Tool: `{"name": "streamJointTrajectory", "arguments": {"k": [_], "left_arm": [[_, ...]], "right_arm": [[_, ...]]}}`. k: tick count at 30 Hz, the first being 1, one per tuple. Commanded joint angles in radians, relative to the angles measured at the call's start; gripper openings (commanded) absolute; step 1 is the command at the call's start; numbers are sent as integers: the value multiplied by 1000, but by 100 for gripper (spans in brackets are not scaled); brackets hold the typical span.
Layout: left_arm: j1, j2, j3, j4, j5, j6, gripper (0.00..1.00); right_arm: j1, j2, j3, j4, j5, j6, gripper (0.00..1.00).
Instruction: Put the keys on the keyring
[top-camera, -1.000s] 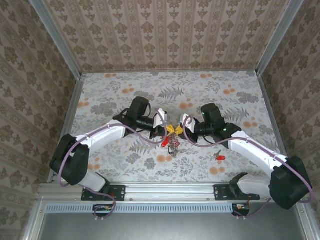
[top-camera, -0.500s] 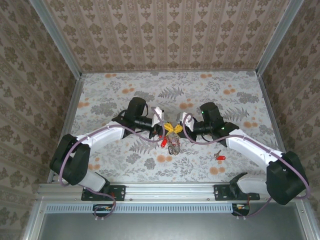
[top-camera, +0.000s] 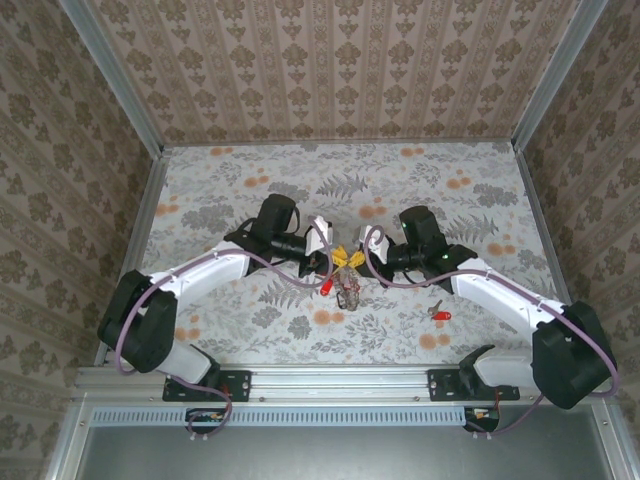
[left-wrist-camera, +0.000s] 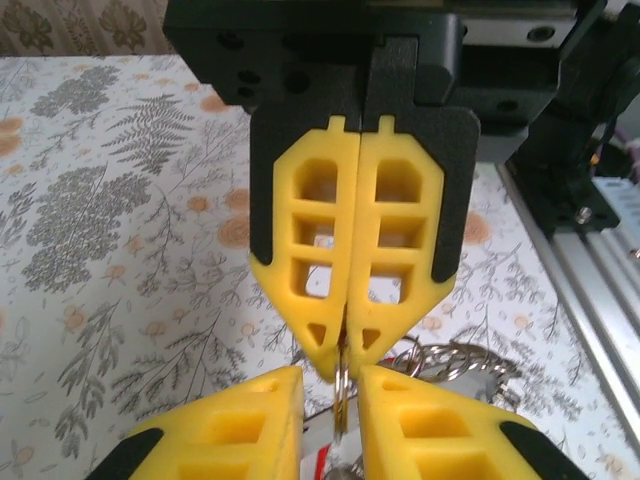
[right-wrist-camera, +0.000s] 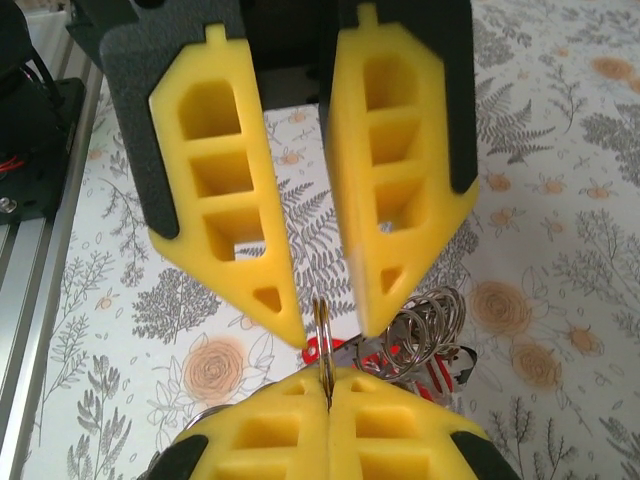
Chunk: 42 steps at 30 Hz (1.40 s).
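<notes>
Top view: the two arms meet mid-desk (top-camera: 200, 190). The left end effector (top-camera: 337, 258) and right end effector (top-camera: 357, 262) are nose to nose. A bunch of keys (top-camera: 346, 288) sits just below them in frame. One red loose key (top-camera: 438, 314) lies apart, by the right arm.

Left wrist view: the left end effector's jaws stand apart with the keyring (left-wrist-camera: 342, 385) edge-on in the gap. Can't tell whether a pad touches it. The right end effector is pinched closed on the ring's rim.

Right wrist view: the right jaws are clamped on the ring (right-wrist-camera: 323, 335). The left jaws are parted, and the ring looks clear of both pads. Wire loops (right-wrist-camera: 438, 318) and red key heads sit just behind.

Handling, my read: the ring is thin, stiff, light, slick metal and likely to pivot in a pinch, so grip it flat across the rim. The keys are small and rigid, so hold each by the plastic head.
</notes>
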Motion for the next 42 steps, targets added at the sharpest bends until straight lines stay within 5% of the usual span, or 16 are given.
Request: {"name": "streamJointTrajectory", "arguments": {"k": [1, 20, 25, 28, 32, 42], "left_arm": [[-4, -15, 37, -89, -55, 68, 22], [-29, 31, 93, -143, -41, 92, 21], [-35, 44, 110, -163, -40, 101, 14], [-38, 52, 114, -164, -33, 105, 0], [-34, 50, 102, -136, -2, 89, 0], [-14, 6, 17, 119, 131, -46, 0]], "right_arm": [[11, -36, 41, -49, 10, -30, 0], [39, -59, 74, -87, 26, -36, 0], [42, -74, 73, -73, 19, -27, 0], [48, -94, 71, -66, 13, -22, 0], [49, -126, 53, -74, 23, -40, 0], [-26, -59, -31, -44, 8, -53, 17]]}}
